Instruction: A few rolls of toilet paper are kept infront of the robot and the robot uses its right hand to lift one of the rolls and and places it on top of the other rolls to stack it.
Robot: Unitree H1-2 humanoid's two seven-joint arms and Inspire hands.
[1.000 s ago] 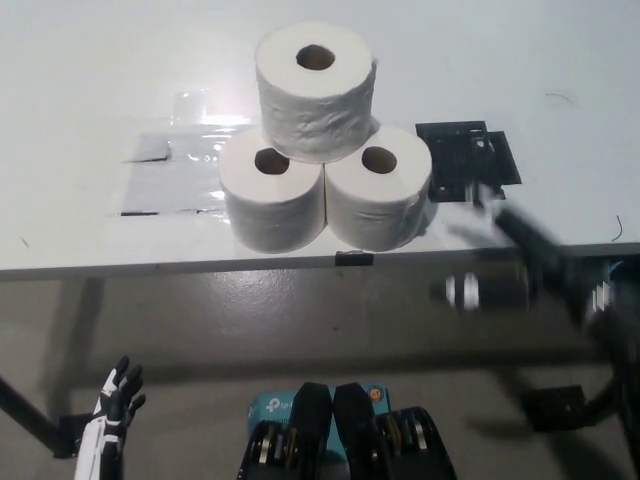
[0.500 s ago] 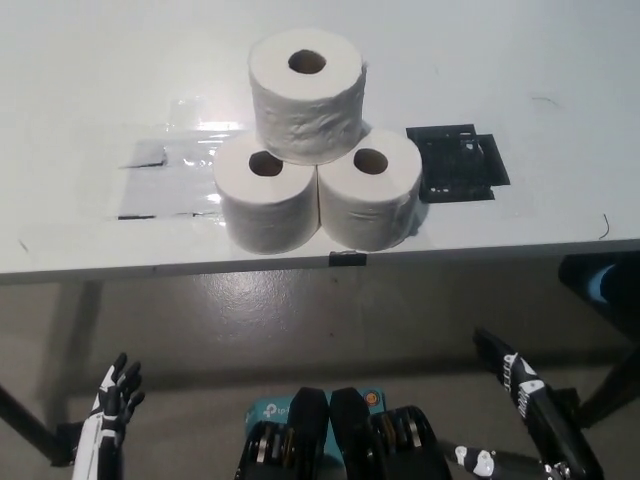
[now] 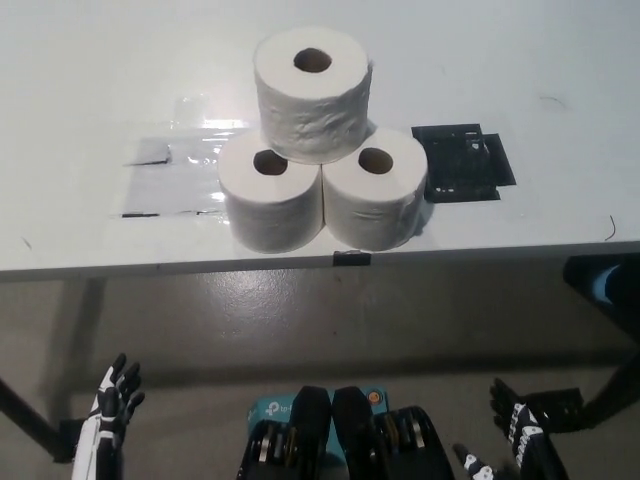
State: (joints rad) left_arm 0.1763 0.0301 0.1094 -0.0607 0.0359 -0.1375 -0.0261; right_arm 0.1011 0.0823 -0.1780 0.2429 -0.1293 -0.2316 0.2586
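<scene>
The stacking looks finished: the top roll rests across the two lower rolls on the surface, well ahead of the right robot hand, which hangs low, released with fingers spread, like the left robot hand.

White table, clear tape patch and black square on it, grey floor below

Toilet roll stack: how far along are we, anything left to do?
Stacking looks done: the top roll sits upright across the left roll and right roll on the table. Nothing is in hand; the right hand and left hand hang open below the table edge.
</scene>
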